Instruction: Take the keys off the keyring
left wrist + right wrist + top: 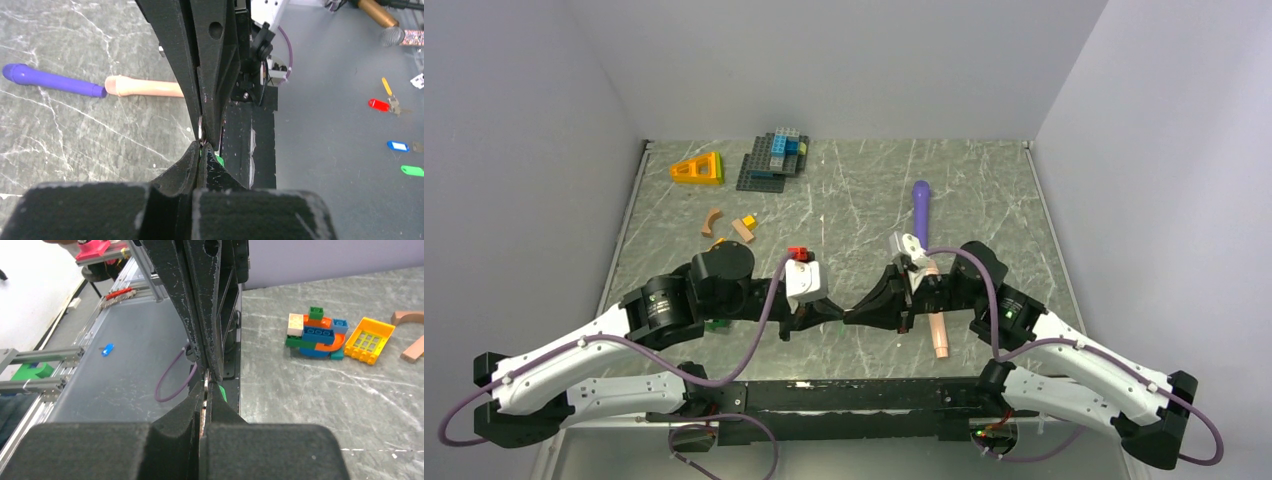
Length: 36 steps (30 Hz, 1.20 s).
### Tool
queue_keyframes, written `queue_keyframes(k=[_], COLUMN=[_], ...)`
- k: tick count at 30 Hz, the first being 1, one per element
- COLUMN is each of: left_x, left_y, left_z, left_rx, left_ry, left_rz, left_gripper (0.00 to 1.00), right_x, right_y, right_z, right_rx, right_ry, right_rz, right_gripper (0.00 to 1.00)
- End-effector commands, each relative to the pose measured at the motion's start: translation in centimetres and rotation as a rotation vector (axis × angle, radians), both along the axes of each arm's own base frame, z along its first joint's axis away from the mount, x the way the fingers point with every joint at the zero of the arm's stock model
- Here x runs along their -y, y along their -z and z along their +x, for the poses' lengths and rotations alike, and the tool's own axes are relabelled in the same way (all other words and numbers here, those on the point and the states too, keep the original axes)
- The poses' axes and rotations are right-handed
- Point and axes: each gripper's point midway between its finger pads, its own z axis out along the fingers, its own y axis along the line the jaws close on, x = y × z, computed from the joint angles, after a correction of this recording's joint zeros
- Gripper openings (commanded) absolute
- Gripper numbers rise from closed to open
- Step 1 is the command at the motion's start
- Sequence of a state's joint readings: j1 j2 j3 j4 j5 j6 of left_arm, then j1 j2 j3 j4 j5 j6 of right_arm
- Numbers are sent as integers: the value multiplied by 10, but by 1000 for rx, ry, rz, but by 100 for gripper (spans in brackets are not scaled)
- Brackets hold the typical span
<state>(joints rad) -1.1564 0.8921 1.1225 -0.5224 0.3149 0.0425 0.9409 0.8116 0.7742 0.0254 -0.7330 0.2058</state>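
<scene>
My two grippers meet tip to tip high over the table's front middle. My left gripper (834,316) is shut; in the left wrist view its tips (202,148) pinch the green-headed key (219,160), which shows only as a green sliver. My right gripper (854,316) is shut; in the right wrist view its tips (207,386) hold a thin edge-on strip of metal, which looks like the keyring (205,384). The green key (222,393) peeks out beside them. The brass key is hidden.
A purple and a peach microphone-shaped thing lie behind and beside the right arm and show in the left wrist view (50,80). A stack of toy bricks (774,155), an orange piece (697,170) and tan arcs (712,220) sit at back left. The table's front edge lies a little in front of the grippers.
</scene>
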Motion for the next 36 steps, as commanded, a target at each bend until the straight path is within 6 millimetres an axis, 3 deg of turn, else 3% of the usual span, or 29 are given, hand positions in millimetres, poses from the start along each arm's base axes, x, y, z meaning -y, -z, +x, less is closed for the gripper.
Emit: queue_keyframes(k=[1,7,24,31,36], left_x=[6,10,4,-6,-19], left_y=[-31,-45,-98,-128,-143], left_z=[8,18,17,19,18], left_rx=[27,4,23,39,26], left_ry=[-52,-119,-148,-176,-193], left_rz=[-120,-210,-472,-594,-727], left_gripper=[0,0,0,0,0], right_x=[5,8,9,15,18], right_y=[-54,-82,-148,-176,-182], right_z=[-2,2,-3,1,4], right_rx=[113,148,214,217,198], right_ry=[23,61,26,58,66], right_rz=[204,318,555,672,749], right_gripper=[0,0,0,0,0])
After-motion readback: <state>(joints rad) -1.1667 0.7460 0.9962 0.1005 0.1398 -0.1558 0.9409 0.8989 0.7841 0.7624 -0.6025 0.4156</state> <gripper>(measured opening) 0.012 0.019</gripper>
